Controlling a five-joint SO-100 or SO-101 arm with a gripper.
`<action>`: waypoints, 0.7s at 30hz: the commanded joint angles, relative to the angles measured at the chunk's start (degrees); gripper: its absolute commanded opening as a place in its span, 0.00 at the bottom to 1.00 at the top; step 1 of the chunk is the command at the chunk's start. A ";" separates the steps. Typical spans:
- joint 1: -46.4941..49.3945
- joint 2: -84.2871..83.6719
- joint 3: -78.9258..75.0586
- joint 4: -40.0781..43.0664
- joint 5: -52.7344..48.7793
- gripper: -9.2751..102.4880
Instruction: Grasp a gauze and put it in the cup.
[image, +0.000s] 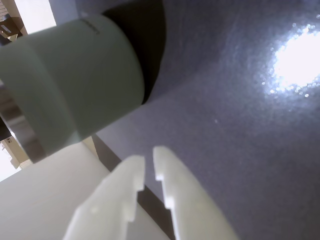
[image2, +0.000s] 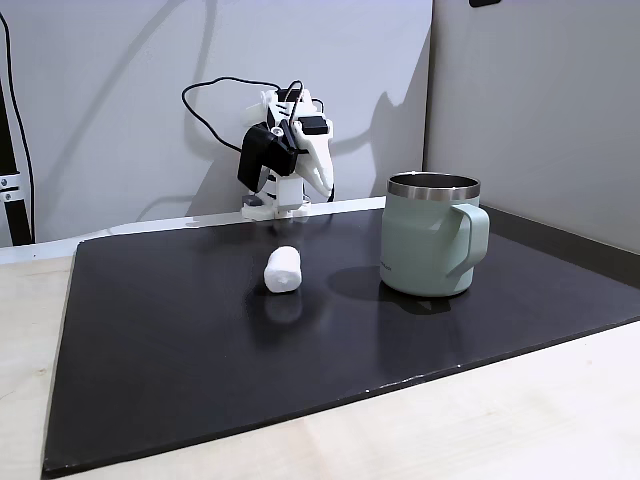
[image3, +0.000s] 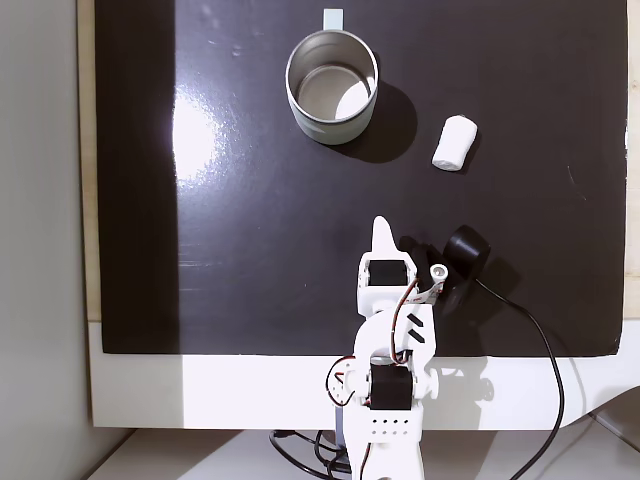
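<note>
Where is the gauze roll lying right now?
The gauze roll lies on its side on the black mat, right of the cup in the top-down fixed view and left of it in the other fixed view, untouched.

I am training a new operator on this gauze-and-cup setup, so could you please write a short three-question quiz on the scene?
1. True or false: the gauze already lies inside the cup.
2. In the top-down fixed view, on which side of the cup does the gauze lie: A left, B right?
3. Fill in: the cup and gauze both rest on a ___ mat.

Key:
1. False; the gauze lies on the mat, apart from the cup, and the gripper holds nothing.
2. B.
3. Black.
</note>
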 joint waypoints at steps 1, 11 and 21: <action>-0.09 0.62 -0.44 -1.67 1.58 0.08; -0.88 0.62 -0.44 -1.58 0.62 0.08; -2.29 0.62 -0.44 -1.67 -0.79 0.08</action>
